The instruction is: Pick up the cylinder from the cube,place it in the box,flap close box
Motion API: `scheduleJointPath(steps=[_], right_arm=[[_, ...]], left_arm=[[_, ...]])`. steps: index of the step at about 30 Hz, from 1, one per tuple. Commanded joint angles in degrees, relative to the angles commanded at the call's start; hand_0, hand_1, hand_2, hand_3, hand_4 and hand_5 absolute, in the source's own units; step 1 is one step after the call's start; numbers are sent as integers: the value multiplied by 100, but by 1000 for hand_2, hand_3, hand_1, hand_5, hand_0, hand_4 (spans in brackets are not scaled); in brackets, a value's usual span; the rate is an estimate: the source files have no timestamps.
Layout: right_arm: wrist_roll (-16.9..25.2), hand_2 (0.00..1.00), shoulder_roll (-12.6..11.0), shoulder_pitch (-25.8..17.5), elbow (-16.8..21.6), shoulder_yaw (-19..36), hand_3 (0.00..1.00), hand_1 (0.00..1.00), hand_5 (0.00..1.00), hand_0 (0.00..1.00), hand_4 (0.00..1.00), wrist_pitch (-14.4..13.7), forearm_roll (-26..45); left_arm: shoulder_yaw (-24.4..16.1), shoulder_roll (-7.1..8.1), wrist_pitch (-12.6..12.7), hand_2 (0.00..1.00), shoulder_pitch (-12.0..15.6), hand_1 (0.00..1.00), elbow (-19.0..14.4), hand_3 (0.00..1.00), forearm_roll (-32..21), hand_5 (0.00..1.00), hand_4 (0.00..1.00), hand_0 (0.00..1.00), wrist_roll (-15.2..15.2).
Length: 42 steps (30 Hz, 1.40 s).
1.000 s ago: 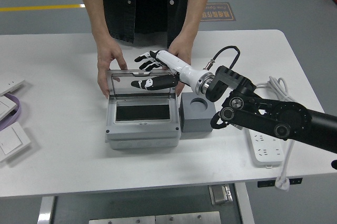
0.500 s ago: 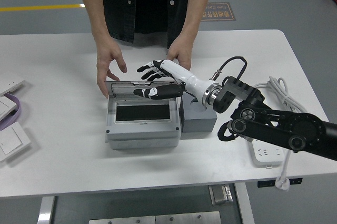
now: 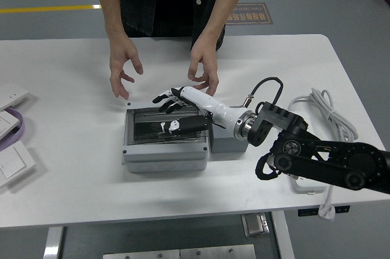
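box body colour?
Light grey box with a see-through lid, clearest in the head view.

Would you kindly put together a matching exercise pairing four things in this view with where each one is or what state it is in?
Things:
1. box lid
2. right hand
3. person's hands
4. power strip

Places or states:
A. lifted off the box, fingers spread above the table
B. lying flat, shut over the grey box
C. near the table's right edge, partly hidden by the black arm
D. fingers spread, resting on top of the lid

Pairs: 1-B, 2-D, 3-A, 4-C
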Motion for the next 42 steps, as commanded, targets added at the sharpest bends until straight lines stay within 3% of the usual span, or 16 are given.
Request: scheduleJointPath(steps=[5, 9, 15, 22, 32, 42], right_arm=[[116, 716, -189, -528, 35, 608, 778, 724, 432, 799, 782, -123, -244], [369, 718, -311, -1132, 37, 1420, 777, 724, 443, 798, 768, -320, -365], [879, 710, -313, -2025, -100, 2675, 765, 715, 434, 785, 750, -565, -183], [1569, 695, -222, -2853, -482, 4120, 725, 698, 434, 779, 756, -671, 298], [1915, 675, -200, -3218, -743, 5532, 655, 686, 385, 766, 744, -584, 466], [1987, 685, -58, -3336, -791, 5682, 651, 689, 373, 765, 746, -615, 455]], left_arm=[[69, 12, 0, 564, 35, 516, 1, 624, -48, 217, 729, 599, 12], [107, -18, -5, 565, 110, 516, -1, 625, -99, 217, 729, 600, 30], [112, -81, -31, 565, 188, 516, -9, 624, -116, 216, 729, 600, 55], [155, -55, -41, 565, 183, 518, 23, 625, -193, 218, 730, 601, 58], [212, -66, -42, 566, 171, 521, 58, 625, -277, 218, 729, 601, 83], [285, -31, -50, 566, 132, 521, 119, 625, -377, 216, 728, 601, 105]])
